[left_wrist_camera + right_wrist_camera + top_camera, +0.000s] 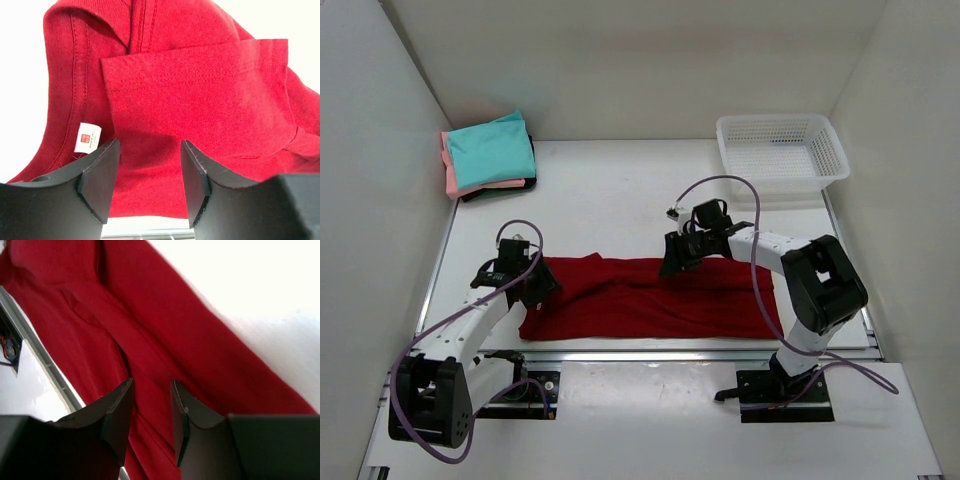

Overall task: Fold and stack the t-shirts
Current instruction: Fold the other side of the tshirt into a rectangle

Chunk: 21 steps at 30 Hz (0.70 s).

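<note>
A large dark red t-shirt (650, 298) lies folded into a long band across the near part of the table. It fills the left wrist view (190, 95), with a sleeve folded over and a white label, and the right wrist view (150, 340). My left gripper (535, 283) is open just above the shirt's left end, holding nothing. My right gripper (675, 258) is open over the shirt's far edge near the middle, holding nothing. A stack of folded t-shirts sits at the far left: teal (492, 150) on top, salmon-pink (451, 172) and a dark one (510, 186) under it.
A white plastic mesh basket (780, 148) stands at the far right. White walls enclose the table on the left, back and right. A metal rail (650, 354) runs along the near edge just below the red shirt.
</note>
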Each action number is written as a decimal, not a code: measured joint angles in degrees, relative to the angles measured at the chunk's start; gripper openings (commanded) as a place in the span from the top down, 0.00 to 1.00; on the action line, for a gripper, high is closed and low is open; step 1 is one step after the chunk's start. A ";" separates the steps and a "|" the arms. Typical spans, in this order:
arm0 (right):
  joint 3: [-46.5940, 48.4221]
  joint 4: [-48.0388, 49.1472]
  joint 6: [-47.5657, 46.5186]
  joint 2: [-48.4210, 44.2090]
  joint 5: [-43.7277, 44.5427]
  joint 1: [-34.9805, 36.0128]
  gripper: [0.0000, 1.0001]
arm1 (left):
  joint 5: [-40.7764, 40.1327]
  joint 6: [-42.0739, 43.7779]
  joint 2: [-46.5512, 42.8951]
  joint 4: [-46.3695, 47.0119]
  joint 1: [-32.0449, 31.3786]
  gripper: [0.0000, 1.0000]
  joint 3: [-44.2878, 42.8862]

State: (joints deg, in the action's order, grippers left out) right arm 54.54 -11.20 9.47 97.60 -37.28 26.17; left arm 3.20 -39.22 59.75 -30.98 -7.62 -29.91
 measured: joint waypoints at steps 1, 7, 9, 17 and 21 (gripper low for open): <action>0.00 -0.17 -0.11 0.33 -0.11 0.44 0.70 | 0.00 0.02 0.00 0.02 0.07 0.38 -0.09; -0.57 -0.90 -0.26 0.55 -0.81 2.51 0.77 | 0.02 0.24 0.04 0.15 0.17 0.38 -0.22; -2.25 -0.68 0.02 -0.79 -0.07 3.06 0.79 | 0.04 0.24 0.04 0.15 0.24 0.38 -0.22; -3.67 1.66 1.51 -4.74 3.87 0.09 0.71 | 0.07 0.17 -0.46 0.11 0.33 0.37 -0.22; -2.56 2.80 1.44 -2.43 4.11 -1.99 0.73 | 0.13 0.07 -0.96 0.09 0.33 0.37 -0.22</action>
State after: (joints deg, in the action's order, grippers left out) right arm 51.99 -8.40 10.92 95.18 -33.17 24.18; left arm 3.33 -39.16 58.78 -30.89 -7.29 -30.13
